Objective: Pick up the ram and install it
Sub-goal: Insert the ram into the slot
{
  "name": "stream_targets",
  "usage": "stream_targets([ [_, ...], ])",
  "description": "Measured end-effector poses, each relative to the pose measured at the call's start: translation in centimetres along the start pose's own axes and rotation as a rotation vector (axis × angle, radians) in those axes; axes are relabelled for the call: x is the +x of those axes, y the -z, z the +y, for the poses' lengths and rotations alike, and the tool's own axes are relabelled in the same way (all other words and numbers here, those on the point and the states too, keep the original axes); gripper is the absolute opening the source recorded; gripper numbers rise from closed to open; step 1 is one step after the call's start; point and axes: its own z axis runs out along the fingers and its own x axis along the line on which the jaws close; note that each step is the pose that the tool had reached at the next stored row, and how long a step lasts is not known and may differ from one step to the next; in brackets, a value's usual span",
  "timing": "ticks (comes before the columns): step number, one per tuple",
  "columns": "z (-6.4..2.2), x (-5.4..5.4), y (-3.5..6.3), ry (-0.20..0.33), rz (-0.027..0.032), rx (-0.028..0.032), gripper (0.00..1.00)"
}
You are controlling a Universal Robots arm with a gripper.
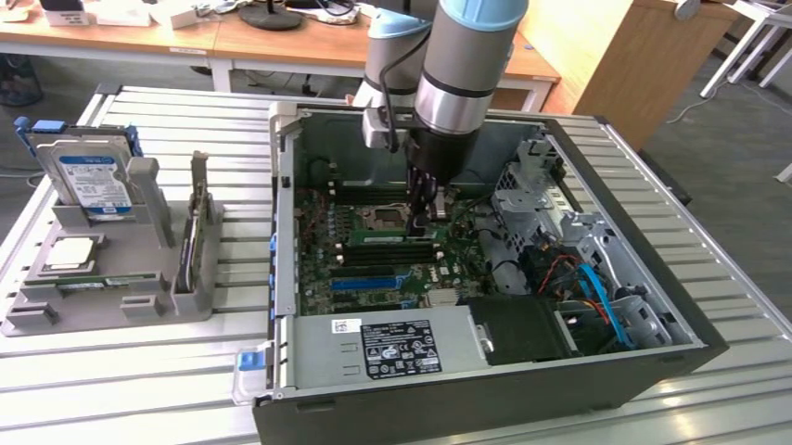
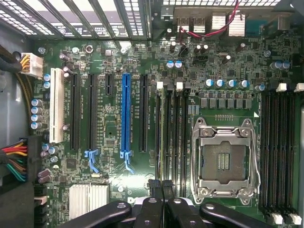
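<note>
Slatted metal desk (image 1: 148, 389) carried an open computer case (image 1: 693, 306) lying on its side. The robot arm (image 1: 465, 65) reached straight down into it from above. A grey parts tray (image 1: 74, 311) sat on the desk at the exterior view's left, well apart from the case, with a blue-labelled hard drive (image 1: 89, 181) standing in it. The motherboard (image 2: 109, 133) lay flat on the case floor, with an empty processor socket (image 2: 223, 159) near the bank of black memory slots. The ram (image 2: 166, 137) stood on edge along one of those slots, just beside the socket. It read as a thin green strip from the wrist and as a long green bar (image 1: 389, 235) under the arm from outside. Jaws were narrow, nearly closed, pinching the ram's top edge near one end. Could not tell whether it was fully seated or whether the slot's end clips had caught. Judged handling: very light, stiff along its length, thin enough to tip if gripped off-square, and slick on its flat faces. Fragile at the chips and the contact edge. Best hold judged to be across the two flat faces at the upper edge, stick upright and in line with the slot.
</note>
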Motion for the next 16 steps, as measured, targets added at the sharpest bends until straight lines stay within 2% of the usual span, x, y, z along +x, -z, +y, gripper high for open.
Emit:
stream_targets([
  [9,0.0,-0.01,-0.54,0.0,0.0005,-0.0002,0.12],
  [16,0.01,0.0,-0.57,0.0,-0.0002,-0.0001,0.12],
])
